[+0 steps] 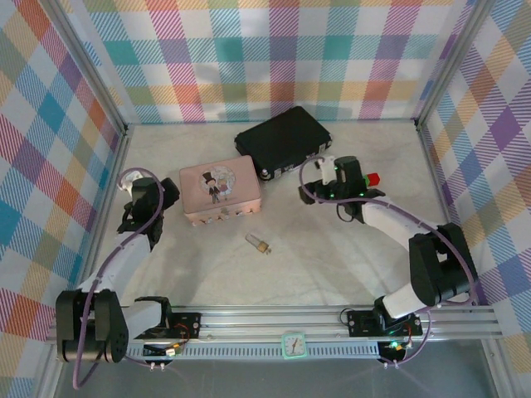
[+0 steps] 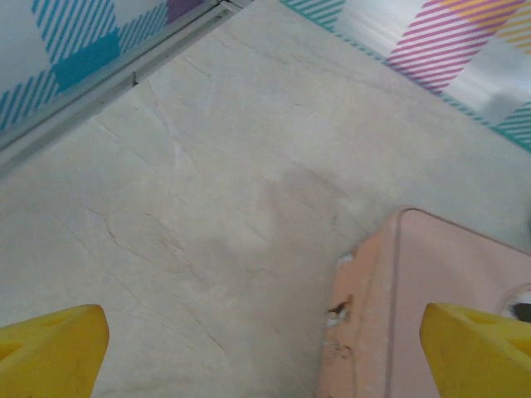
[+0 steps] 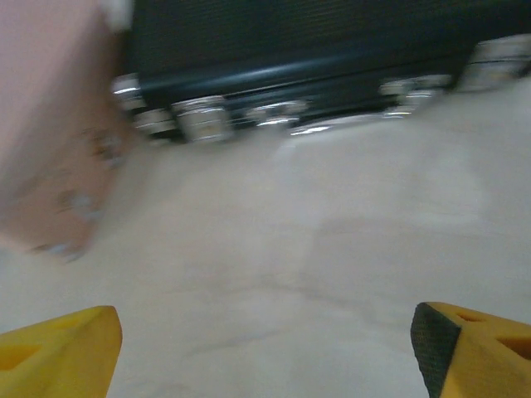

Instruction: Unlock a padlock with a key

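The padlock (image 1: 259, 244) lies at lower centre of the top view, below the box (image 1: 220, 192). The left gripper (image 2: 265, 352) and right gripper (image 3: 265, 348) stand released, empty. We judge the padlock light, hard, slippery: pinch the brass body.

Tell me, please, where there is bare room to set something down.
Bare table lies between padlock and rail, and in the far left corner behind the box. It is crowded where box, case and right claw sit close.
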`<move>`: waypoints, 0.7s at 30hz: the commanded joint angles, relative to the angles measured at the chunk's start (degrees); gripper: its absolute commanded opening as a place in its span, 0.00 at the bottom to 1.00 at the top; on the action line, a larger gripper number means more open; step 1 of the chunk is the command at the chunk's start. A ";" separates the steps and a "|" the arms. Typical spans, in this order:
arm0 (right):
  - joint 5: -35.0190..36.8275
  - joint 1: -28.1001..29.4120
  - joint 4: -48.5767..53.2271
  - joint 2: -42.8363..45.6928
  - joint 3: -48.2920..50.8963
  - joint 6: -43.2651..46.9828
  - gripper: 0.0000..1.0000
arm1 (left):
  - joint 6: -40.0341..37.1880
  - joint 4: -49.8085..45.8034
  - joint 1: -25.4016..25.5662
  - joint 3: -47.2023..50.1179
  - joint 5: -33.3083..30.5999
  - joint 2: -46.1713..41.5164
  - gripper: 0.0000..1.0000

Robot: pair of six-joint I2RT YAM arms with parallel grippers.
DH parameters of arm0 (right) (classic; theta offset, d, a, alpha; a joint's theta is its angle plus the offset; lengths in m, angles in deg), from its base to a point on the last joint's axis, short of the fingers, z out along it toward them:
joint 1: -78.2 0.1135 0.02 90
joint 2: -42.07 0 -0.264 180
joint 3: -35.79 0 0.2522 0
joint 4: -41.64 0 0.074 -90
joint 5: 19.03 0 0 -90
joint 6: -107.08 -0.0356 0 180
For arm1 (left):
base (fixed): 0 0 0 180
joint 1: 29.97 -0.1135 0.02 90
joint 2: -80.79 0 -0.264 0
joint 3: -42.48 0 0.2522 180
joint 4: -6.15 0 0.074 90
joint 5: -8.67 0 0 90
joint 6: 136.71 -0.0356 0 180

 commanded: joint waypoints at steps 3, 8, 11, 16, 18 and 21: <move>10.75 -6.84 -9.66 0.61 5.12 0.60 0.92 | -8.01 4.88 -0.58 0.79 -6.13 4.77 0.95; 7.64 -13.14 -13.74 -0.46 5.98 0.36 0.92 | -10.88 14.98 -0.50 5.29 -5.64 7.48 0.94; 6.96 -15.77 -14.36 -1.12 5.62 0.33 0.92 | -12.81 23.02 -0.32 8.23 -4.04 9.61 0.94; 5.29 -17.21 -15.45 1.60 8.47 -0.24 0.92 | -15.55 31.70 0.27 10.74 -1.13 13.45 0.95; 5.17 -17.13 -15.22 2.38 9.31 0.16 0.93 | -16.21 30.51 0.66 9.79 -0.11 14.25 0.95; 5.70 -17.04 -15.80 2.31 12.39 -0.74 0.99 | -16.89 32.89 1.19 10.08 2.97 14.85 0.95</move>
